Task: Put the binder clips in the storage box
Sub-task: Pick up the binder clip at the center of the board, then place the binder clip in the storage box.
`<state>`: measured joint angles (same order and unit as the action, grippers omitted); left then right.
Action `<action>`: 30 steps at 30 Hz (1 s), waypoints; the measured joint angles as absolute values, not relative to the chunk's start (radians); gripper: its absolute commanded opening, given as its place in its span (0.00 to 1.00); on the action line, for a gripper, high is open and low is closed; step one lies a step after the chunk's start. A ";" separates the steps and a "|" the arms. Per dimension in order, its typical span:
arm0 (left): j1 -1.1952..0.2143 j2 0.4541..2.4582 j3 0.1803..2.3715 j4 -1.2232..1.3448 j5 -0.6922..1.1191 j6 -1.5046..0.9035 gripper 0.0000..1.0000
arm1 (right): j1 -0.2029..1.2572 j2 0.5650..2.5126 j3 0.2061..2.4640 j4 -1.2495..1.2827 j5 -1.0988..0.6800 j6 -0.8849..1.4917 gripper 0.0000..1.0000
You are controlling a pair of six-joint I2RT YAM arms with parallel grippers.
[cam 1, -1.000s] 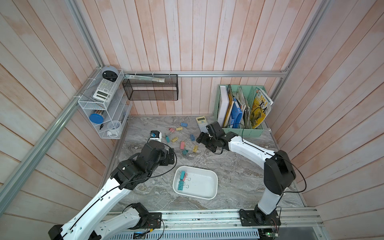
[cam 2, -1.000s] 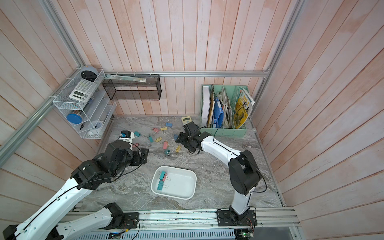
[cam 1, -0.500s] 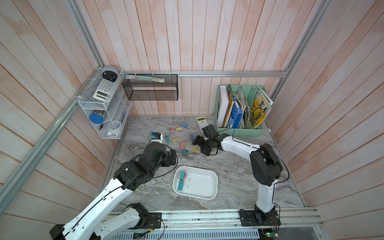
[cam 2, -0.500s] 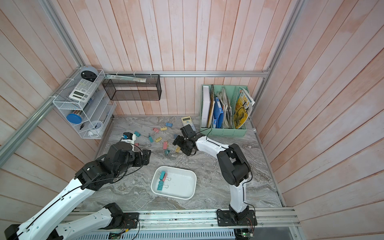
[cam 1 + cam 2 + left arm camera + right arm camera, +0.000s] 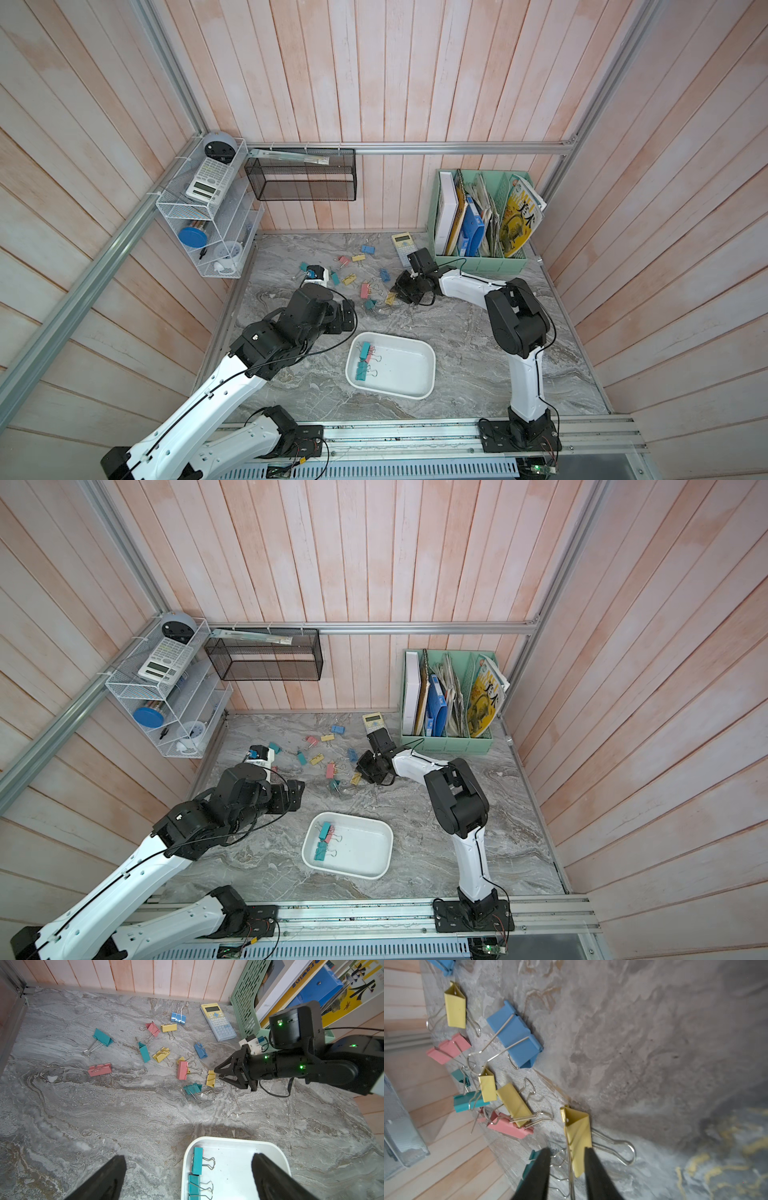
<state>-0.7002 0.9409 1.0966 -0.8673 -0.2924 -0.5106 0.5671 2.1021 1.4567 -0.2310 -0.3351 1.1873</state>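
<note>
Several pastel binder clips [image 5: 99, 1069] lie loose at the back of the marble table. My right gripper [image 5: 566, 1151] is low over them, jaws closed in round a yellow binder clip [image 5: 578, 1140] that rests on the table, seen too in both top views [image 5: 391, 297] [image 5: 356, 778]. One finger presses its body; the other sits by its wire handles. The white storage box [image 5: 432, 365] [image 5: 365, 850] holds two teal clips [image 5: 197, 1160] and a pink one. My left gripper [image 5: 188, 1159] hovers open and empty over the box's back-left corner.
A yellow-blue calculator [image 5: 218, 1022] lies by the mint file holder [image 5: 482, 262] at the back right. A black mesh basket [image 5: 301, 183] hangs on the back wall. A white wire shelf [image 5: 203, 216] is on the left wall.
My right gripper came down to the clip cluster and its jaws closed from wide open round the yellow clip. The left arm has hardly moved.
</note>
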 measured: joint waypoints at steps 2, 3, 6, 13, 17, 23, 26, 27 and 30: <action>-0.700 0.941 1.094 -0.868 -0.292 -0.520 1.00 | 0.567 2.102 1.451 -0.229 -0.339 1.179 0.02; -0.700 0.941 1.094 -0.868 -0.293 -0.524 1.00 | 0.567 2.099 1.451 -0.226 -0.342 1.177 0.00; -0.700 0.941 1.094 -0.868 -0.294 -0.533 1.00 | 0.567 2.071 1.438 -0.241 -0.339 1.157 0.00; -0.699 0.942 1.091 -0.856 -0.296 -0.555 1.00 | 0.575 1.830 1.319 -0.331 -0.327 1.071 0.00; -0.699 0.949 1.090 -0.842 -0.296 -0.565 1.00 | 0.601 1.578 1.219 -0.352 -0.314 1.038 0.00; -0.693 0.961 1.082 -0.814 -0.297 -0.564 1.00 | 0.749 1.246 0.986 -0.370 -0.277 1.040 0.00; -0.690 0.961 1.062 -0.794 -0.303 -0.569 1.00 | 0.834 1.195 0.877 -0.374 -0.263 1.077 0.00; -0.689 0.961 1.056 -0.791 -0.308 -0.574 1.00 | 0.852 1.203 0.853 -0.372 -0.262 1.091 0.00; -0.683 0.960 1.040 -0.785 -0.329 -0.604 1.00 | 0.897 1.293 0.834 -0.360 -0.260 1.118 0.00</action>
